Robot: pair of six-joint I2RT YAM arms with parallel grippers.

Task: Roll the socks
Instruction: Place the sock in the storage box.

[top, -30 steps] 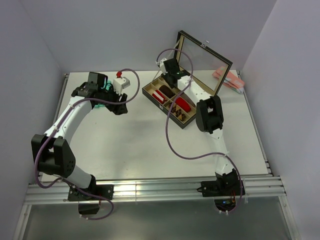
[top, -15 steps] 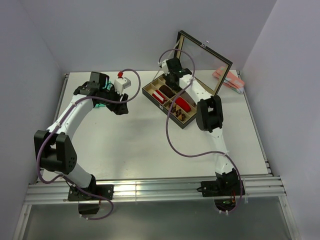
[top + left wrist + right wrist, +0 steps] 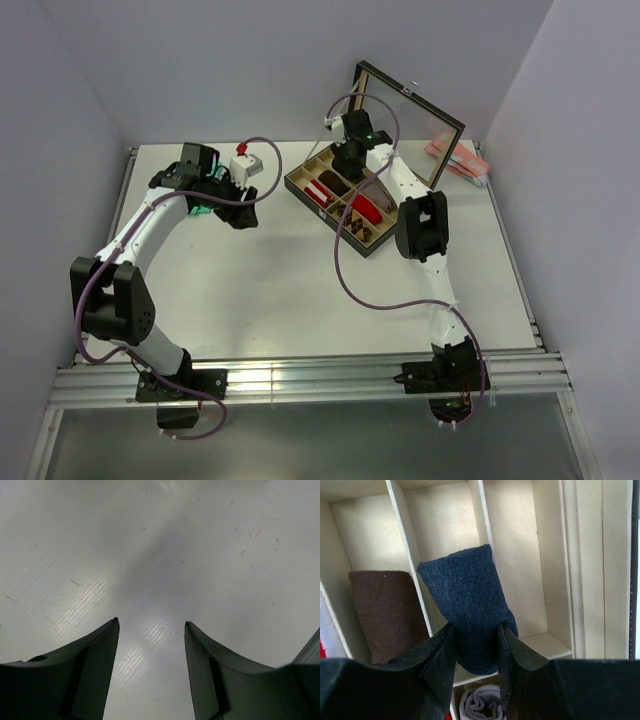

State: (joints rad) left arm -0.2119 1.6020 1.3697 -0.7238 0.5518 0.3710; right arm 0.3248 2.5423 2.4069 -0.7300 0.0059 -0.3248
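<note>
Tabletop (image 3: 150,540) alone is seen between the fingers of the left gripper (image 3: 150,625), whose jaws are parted and empty. Further right, inside the divided box (image 3: 520,555), a brown sock (image 3: 387,605) is laid rolled in one compartment. Just beside it, the navy sock (image 3: 465,595), rolled into a stub, is pinched at its lower end by the half-closed right gripper (image 3: 475,630) over the dividers. The fabric is judged light, soft and springy. It is best gripped across the roll's middle, so the layers are pinned.
</note>
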